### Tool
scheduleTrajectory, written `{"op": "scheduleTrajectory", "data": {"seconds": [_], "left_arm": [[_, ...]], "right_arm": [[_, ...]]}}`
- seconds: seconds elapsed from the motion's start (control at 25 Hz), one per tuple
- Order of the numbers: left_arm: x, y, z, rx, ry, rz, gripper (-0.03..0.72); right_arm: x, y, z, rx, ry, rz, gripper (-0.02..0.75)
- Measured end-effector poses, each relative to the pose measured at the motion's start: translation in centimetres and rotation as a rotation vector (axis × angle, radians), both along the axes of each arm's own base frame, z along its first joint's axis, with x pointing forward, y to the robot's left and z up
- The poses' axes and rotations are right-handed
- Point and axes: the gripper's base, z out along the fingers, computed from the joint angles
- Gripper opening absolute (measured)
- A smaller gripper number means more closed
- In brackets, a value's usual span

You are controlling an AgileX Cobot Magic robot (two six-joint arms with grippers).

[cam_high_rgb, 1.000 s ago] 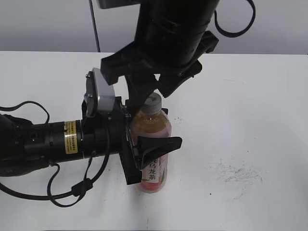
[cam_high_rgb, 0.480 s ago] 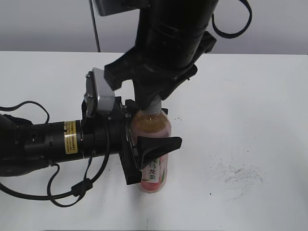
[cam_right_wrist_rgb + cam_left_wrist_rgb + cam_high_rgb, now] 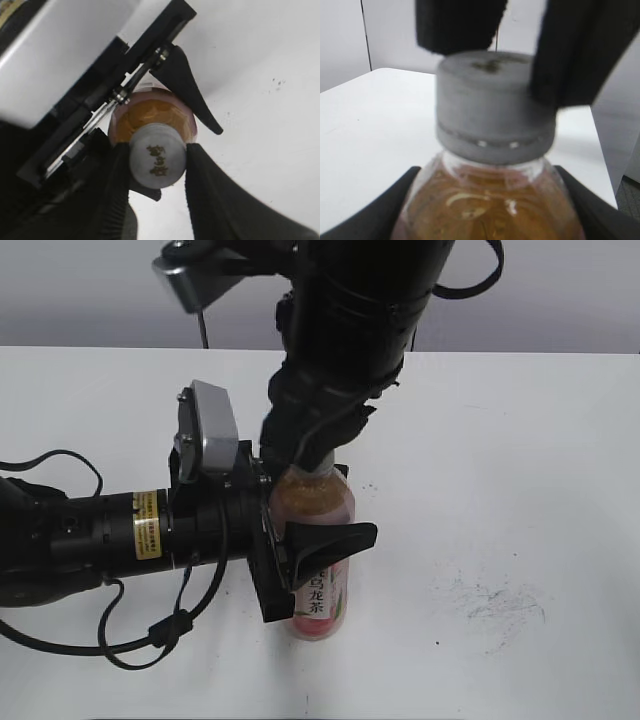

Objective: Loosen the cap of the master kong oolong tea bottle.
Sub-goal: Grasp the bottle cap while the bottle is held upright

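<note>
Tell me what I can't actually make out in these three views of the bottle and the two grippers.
- Exterior view: the cap is hidden behind the right gripper.
- Exterior view: the left gripper covers much of the bottle label; its small characters are unreadable.
- Left wrist view: the cap is blurred, its logo unreadable; the bottle's lower body is cut off.
- Right wrist view: cap thread hidden, so loosening cannot be judged.

the table (image 3: 520, 440) is viewed by the exterior camera from the front, at a downward slant and from a moderate distance. the cap (image 3: 492, 107) is seen very close and level from the side by the left wrist camera. straight down onto the same cap (image 3: 157, 161) the right wrist camera is aimed, also near. the bottle (image 3: 315, 540) top is shared by all three views.
</note>
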Motion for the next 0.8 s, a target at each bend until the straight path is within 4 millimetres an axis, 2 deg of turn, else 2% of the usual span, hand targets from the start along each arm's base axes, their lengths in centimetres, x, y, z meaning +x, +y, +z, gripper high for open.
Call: {"op": "scheduleTrajectory", "data": {"seconds": [0.2,0.24,0.32,0.4,0.52,0.6,0.68,0.76,0.8], "left_arm": [[0.0,0.0,0.0,0.0,0.0,0.0,0.446],[0.01,0.0,0.0,-0.001,0.001,0.001,0.446],[0.04,-0.01,0.02,-0.002,0.002,0.003,0.446],[0.04,-0.01,0.01,-0.001,0.002,0.003,0.446],[0.05,0.0,0.01,-0.001,0.003,0.004,0.446],[0.05,0.0,0.02,-0.002,0.003,0.005,0.446],[0.04,0.0,0.01,-0.001,0.003,0.003,0.446],[-0.02,-0.02,0.0,0.002,0.001,-0.005,0.446],[-0.06,-0.03,-0.01,0.003,-0.002,-0.01,0.446]], "right_arm": [[0.0,0.0,0.1,-0.041,-0.08,0.3,0.244],[-0.01,0.01,0.11,-0.05,-0.096,0.364,0.224],[-0.12,0.02,0.23,-0.057,-0.122,0.481,0.109],[-0.18,0.06,0.24,-0.068,-0.147,0.591,0.066],[-0.25,0.1,0.24,-0.08,-0.17,0.695,0.052],[-0.26,0.09,0.27,-0.08,-0.172,0.699,0.053],[-0.27,0.07,0.32,-0.066,-0.149,0.609,0.087],[-0.25,0.09,0.43,-0.043,-0.115,0.469,0.193],[-0.21,0.09,0.5,-0.031,-0.095,0.378,0.278]]}}
